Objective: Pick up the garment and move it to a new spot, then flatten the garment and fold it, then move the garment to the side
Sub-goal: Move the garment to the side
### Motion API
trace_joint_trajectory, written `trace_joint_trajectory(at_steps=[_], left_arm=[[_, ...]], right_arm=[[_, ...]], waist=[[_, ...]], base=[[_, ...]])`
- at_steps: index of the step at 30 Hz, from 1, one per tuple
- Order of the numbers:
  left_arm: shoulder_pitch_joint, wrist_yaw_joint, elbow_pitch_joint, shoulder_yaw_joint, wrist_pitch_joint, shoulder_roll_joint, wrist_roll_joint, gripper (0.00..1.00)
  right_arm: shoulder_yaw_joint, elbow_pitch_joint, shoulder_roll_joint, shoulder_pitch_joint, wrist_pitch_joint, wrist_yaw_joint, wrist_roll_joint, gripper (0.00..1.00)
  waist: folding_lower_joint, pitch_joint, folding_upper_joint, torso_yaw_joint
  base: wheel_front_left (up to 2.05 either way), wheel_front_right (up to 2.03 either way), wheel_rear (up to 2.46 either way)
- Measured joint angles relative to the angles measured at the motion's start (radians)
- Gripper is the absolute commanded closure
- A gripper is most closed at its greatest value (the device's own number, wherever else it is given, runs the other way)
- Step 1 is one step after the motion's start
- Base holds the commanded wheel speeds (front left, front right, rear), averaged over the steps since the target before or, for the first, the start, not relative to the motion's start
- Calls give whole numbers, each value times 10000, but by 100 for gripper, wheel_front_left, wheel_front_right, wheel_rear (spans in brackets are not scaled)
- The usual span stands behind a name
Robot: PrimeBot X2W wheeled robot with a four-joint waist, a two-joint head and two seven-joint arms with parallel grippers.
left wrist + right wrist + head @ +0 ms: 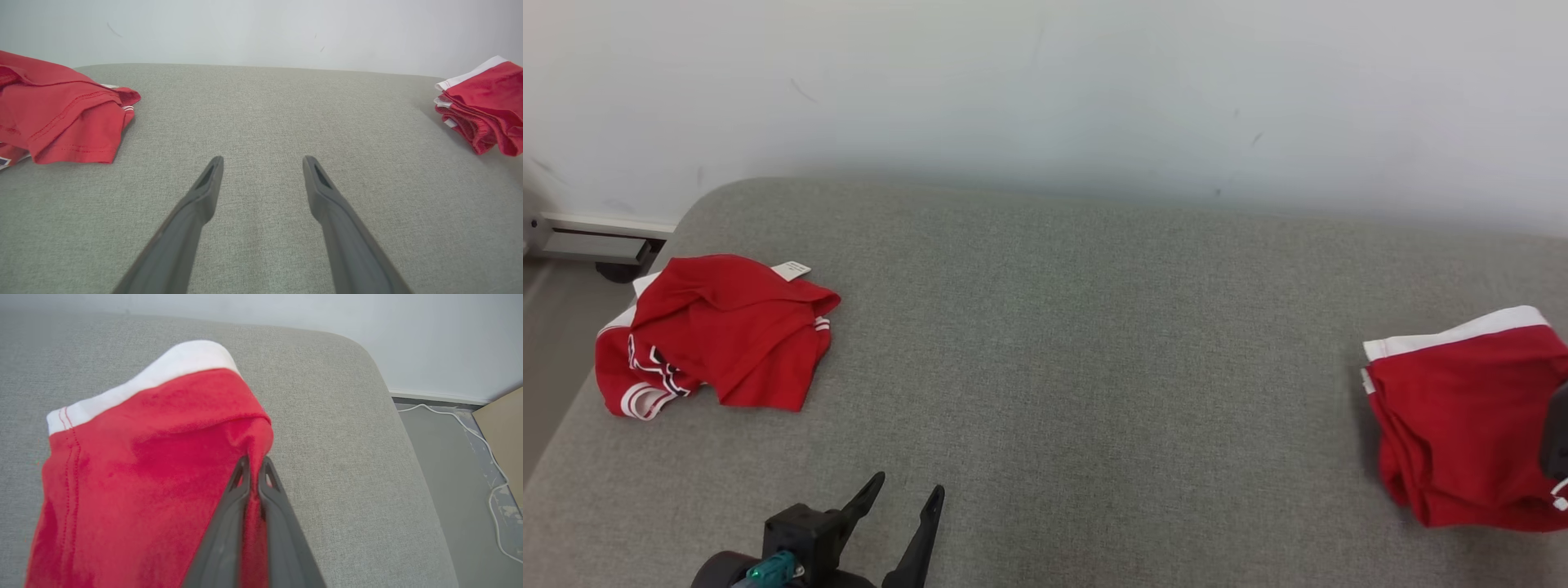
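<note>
A folded red garment with a white band [1462, 408] lies at the right side of the grey cushion, also seen as the folded red garment [486, 106] from the left wrist. My right gripper [254, 463] is shut on a fold at the right edge of this garment [155, 465]; a dark part of that arm shows at the head view's right edge. A second, crumpled red garment [715, 331] with white and dark trim rests at the left. My left gripper [907, 490] hangs open over bare cushion near the front, fingers [208, 183] spread, holding nothing.
The grey cushion [1078, 343] has rounded corners and ends at a white wall behind. Beyond its right edge lie the floor, a white cable [486, 445] and a brown board [500, 428]. A white baseboard unit [596, 237] sits at the far left.
</note>
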Motion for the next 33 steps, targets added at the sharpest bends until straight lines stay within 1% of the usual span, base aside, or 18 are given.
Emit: trace_joint_trajectory(at_steps=[7,11,19,25,27,28,29,31,33], left_arm=[[-1,-2,-282,-50,92,121,119,0],[-11,-2,-422,-59,130,146,255,0],[-271,-4,-619,-40,199,199,288,0],[-412,-8,-633,-56,290,198,301,0],[-454,-13,-614,-79,309,184,301,0],[-496,-12,-614,-75,309,186,301,0],[-531,-10,-610,-73,309,186,301,0],[-589,-10,-608,-73,311,180,301,0],[-590,-10,-577,-77,322,169,301,0]], right_arm=[[-297,180,-341,197,-533,-100,-8,100],[-537,226,-543,411,-872,-272,-12,100],[-876,113,-1083,496,-1475,-514,-198,100],[-930,92,-1185,579,-1783,-635,-353,100],[-926,113,-1237,608,-1891,-732,-531,100],[-920,136,-1264,608,-1910,-796,-673,94],[-922,144,-1279,608,-1948,-802,-713,0],[-928,173,-1333,610,-2048,-805,-773,0],[-936,251,-1386,608,-2121,-882,-848,0]], waist=[[0,256,0,-21],[0,454,0,-26],[1,907,0,-12],[1,1181,0,45],[1,1224,0,88],[1,1243,0,117],[1,1244,0,125],[0,1239,0,136],[0,1226,1,145]], base=[[0,0,0],[0,0,0],[0,0,0],[0,0,0],[0,0,0],[0,0,0],[0,0,0],[0,0,0],[0,0,0]])
